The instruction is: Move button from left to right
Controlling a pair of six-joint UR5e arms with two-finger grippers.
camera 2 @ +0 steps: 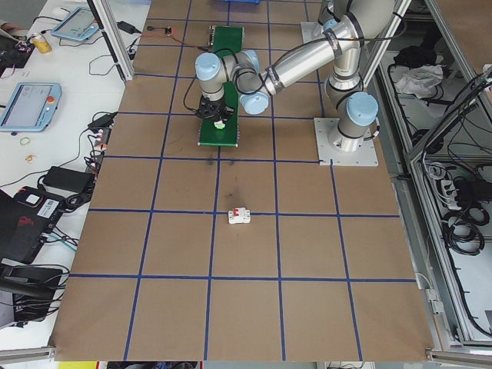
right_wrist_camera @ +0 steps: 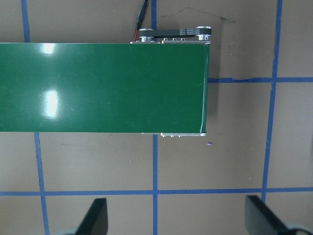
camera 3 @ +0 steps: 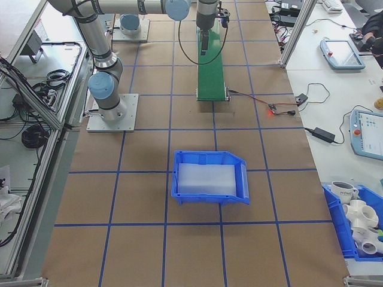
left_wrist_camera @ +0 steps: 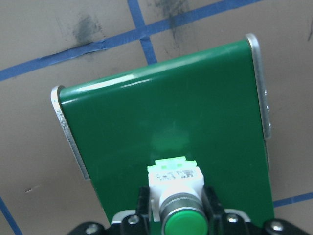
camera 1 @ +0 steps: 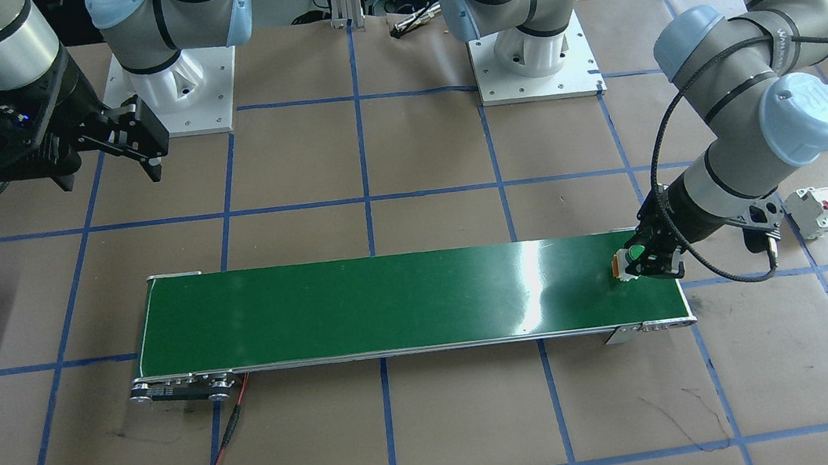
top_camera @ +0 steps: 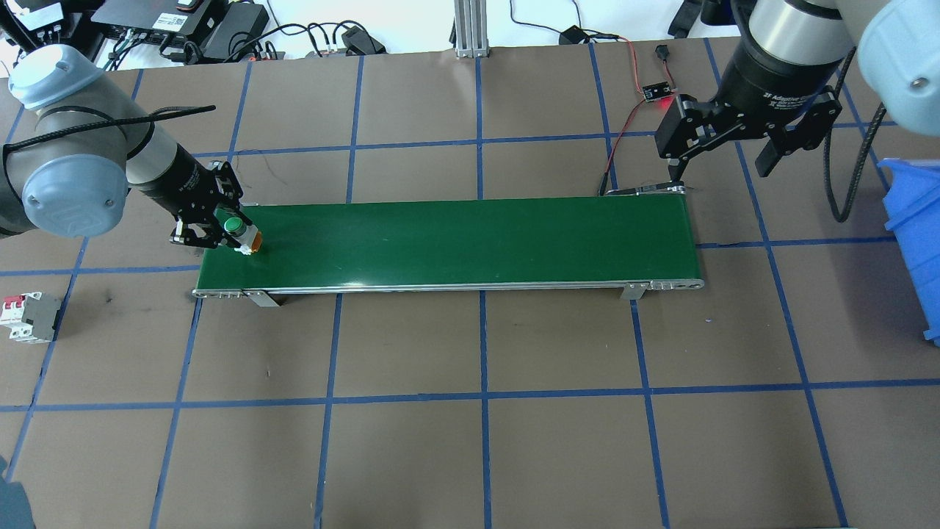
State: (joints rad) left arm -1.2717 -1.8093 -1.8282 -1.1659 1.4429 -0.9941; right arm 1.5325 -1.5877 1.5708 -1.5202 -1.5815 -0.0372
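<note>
The left gripper (top_camera: 220, 229) grips the button (top_camera: 236, 228) between its fingers (left_wrist_camera: 211, 201), low over the left end of the green conveyor belt (top_camera: 455, 242). The right gripper (top_camera: 723, 158) hangs open beyond the belt's right end.

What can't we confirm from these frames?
- Whether the button rests on the belt: in the left wrist view the left hand covers its underside, and in the overhead view it is too small to tell.
- Breaker toggle position: too small in every view.
- Bin contents: washed out in the exterior right view.
</note>
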